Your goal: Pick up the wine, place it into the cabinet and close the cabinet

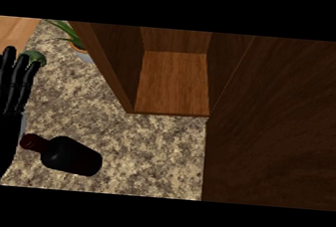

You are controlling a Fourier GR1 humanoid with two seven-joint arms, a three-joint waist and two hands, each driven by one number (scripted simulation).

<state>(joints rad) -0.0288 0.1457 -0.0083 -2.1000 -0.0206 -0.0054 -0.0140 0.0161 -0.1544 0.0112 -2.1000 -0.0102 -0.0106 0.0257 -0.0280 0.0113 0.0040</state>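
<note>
A dark wine bottle (pixel 70 155) lies on its side on the speckled counter (pixel 139 143), its reddish neck pointing left. My left hand (pixel 2 102) rests open at the left edge, fingers straight and pointing up; the bottle's neck lies just right of its palm, and I cannot tell if they touch. The wooden cabinet (pixel 173 81) stands at the top centre, open, with a bare shelf inside. Its open door (pixel 281 124) fills the right side of the view. My right hand does not show.
A potted plant (pixel 72 37) stands behind the cabinet's left wall at the top left. A small green object (pixel 37 56) peeks out behind my left fingertips. A strip of lighter wood (pixel 8 30) shows at the far top left.
</note>
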